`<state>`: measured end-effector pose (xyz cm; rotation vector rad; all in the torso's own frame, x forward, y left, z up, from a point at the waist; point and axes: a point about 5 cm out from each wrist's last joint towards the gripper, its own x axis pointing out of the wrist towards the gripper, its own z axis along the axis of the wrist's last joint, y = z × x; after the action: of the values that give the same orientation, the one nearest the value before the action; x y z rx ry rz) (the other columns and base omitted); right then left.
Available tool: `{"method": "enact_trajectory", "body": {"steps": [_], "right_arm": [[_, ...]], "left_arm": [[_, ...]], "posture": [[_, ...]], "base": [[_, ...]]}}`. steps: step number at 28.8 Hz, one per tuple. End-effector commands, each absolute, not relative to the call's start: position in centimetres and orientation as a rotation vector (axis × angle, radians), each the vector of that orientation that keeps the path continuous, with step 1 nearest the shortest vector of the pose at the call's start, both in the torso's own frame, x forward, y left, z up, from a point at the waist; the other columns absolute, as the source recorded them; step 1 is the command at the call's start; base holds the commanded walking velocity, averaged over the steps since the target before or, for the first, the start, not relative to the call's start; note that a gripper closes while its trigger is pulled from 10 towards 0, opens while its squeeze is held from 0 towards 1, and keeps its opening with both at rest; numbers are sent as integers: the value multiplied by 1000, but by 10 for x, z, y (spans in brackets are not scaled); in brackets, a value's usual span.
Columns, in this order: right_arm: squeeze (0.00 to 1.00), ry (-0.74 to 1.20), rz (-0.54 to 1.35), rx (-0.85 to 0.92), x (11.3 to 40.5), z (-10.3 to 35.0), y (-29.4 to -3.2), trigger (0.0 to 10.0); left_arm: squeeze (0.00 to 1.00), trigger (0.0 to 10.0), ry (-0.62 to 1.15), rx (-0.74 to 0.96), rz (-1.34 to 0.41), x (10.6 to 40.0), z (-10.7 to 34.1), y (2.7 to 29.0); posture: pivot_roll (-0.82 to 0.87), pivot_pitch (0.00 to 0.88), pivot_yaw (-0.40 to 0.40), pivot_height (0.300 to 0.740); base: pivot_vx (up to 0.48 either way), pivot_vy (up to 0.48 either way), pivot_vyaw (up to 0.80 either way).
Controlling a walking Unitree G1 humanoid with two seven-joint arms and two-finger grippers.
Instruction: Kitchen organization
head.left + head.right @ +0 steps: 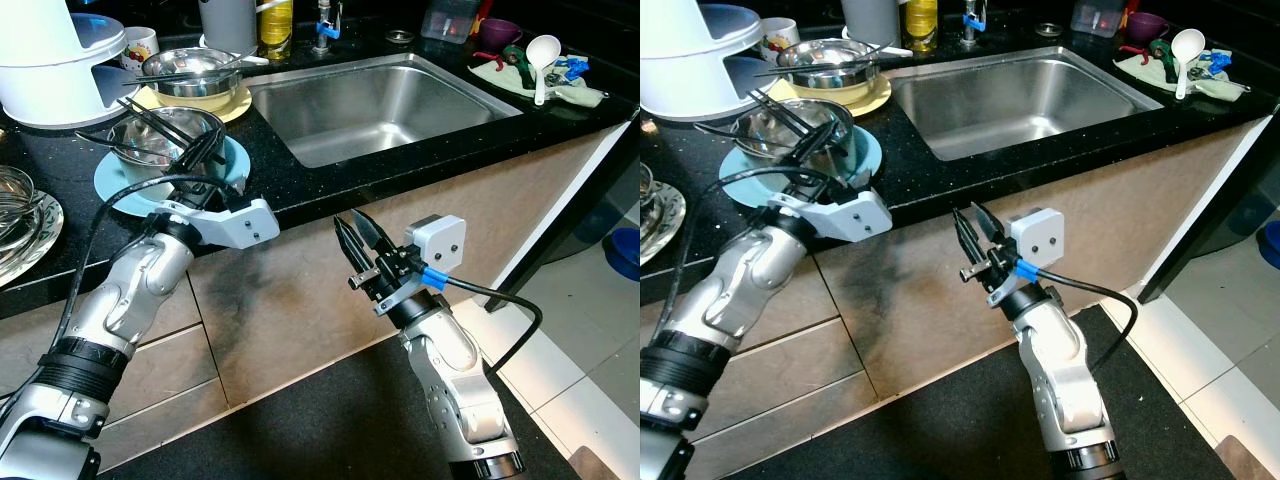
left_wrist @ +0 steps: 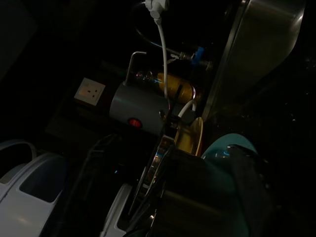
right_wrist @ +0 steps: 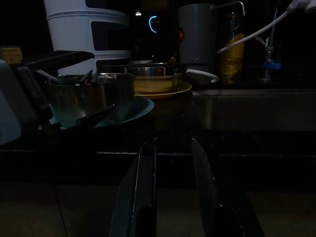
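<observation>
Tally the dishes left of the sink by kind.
Steel bowls: 3
Blue plate: 1
Yellow plate: 1
Patterned plate: 1
Mug: 1
Total: 7

The left gripper (image 1: 205, 150) fingertips are lost among utensils in the steel bowl (image 1: 150, 140), so their grip is unclear. The white appliance (image 1: 50, 60) is cut off by the frame's edge. Both wrist views are very dark.

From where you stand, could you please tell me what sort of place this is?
Most likely a home kitchen: a steel sink set in a black counter, with metal bowls on plates and an oil bottle behind.
</observation>
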<state>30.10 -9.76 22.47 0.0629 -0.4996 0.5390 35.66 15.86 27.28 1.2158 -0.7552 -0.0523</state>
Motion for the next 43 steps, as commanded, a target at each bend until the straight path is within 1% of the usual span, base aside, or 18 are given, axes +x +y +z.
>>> {"method": "enact_trajectory", "body": {"steps": [1, 2, 3, 4, 6, 7, 15, 16, 17, 20, 21, 23, 24, 26, 27, 28, 29, 43], "right_arm": [[0, -502, 546, 75, 298, 226, -96, 10000], [0, -501, 544, 79, 298, 226, -96, 10000], [0, -500, 543, 82, 299, 225, -96, 10000], [0, -501, 540, 88, 299, 226, -96, 10000], [0, -503, 538, 94, 300, 226, -96, 10000], [0, -504, 537, 97, 300, 226, -95, 10000], [0, -508, 538, 110, 301, 227, -93, 10000], [0, -509, 537, 110, 301, 227, -93, 10000], [0, -509, 537, 110, 301, 227, -93, 10000], [0, -511, 537, 111, 301, 227, -93, 10000], [0, -513, 536, 112, 300, 228, -93, 10000], [0, -514, 535, 113, 300, 228, -93, 10000], [0, -515, 535, 114, 300, 228, -93, 10000], [0, -516, 535, 114, 300, 228, -93, 10000], [0, -517, 534, 115, 300, 228, -93, 10000], [0, -518, 535, 114, 300, 229, -93, 10000], [0, -519, 535, 114, 300, 229, -93, 10000], [0, -528, 536, 116, 299, 231, -93, 10000]], "left_arm": [[0, 4196, -771, 1238, -66, 358, 274, 157], [0, 4863, -768, 1242, -65, 359, 273, 158], [0, 4863, -766, 1245, -64, 359, 273, 158], [0, 9373, -763, 1247, -63, 360, 273, 159], [0, 9490, -762, 1249, -62, 361, 273, 160], [0, 10000, -761, 1251, -62, 361, 273, 160], [0, 10000, -745, 1267, -71, 365, 270, 161], [0, 4706, -739, 1264, -77, 367, 268, 161], [0, 4706, -739, 1264, -77, 367, 268, 161], [0, 4000, -734, 1263, -79, 368, 267, 162], [0, 3059, -734, 1262, -80, 369, 267, 162], [0, 2784, -734, 1261, -81, 370, 267, 162], [0, 1961, -735, 1261, -82, 370, 267, 161], [0, 1922, -736, 1261, -82, 371, 268, 161], [0, 2353, -737, 1261, -81, 371, 268, 161], [0, 3176, -738, 1261, -80, 371, 269, 161], [0, 3412, -738, 1261, -80, 372, 269, 161], [0, 2000, -771, 1258, -79, 372, 275, 161]], "posture": [[-106, 202, -26, 740], [-99, 199, -20, 740], [-99, 199, -20, 740], [-99, 199, -20, 740], [-97, 197, -17, 740], [-95, 196, -14, 740], [-92, 193, -8, 740], [-92, 192, -7, 740], [-92, 192, -7, 740], [-93, 190, -2, 740], [-94, 187, 2, 740], [-94, 187, 2, 740], [-94, 187, 2, 740], [-94, 187, 2, 740], [-94, 187, 2, 740], [-94, 187, 2, 740], [-94, 185, 6, 740], [-94, 185, 6, 740]], "base": [[0, 0, 0], [0, 0, 0], [0, 0, 0], [0, 0, 0], [0, 0, 0], [0, 0, 0], [0, 0, 0], [0, 0, 0], [0, 0, 0], [0, 0, 0], [0, 0, 0], [0, 0, 0], [0, 0, 0], [0, 0, 0], [0, 0, 0], [0, 0, 0], [0, 0, 0], [0, 0, 0]]}}
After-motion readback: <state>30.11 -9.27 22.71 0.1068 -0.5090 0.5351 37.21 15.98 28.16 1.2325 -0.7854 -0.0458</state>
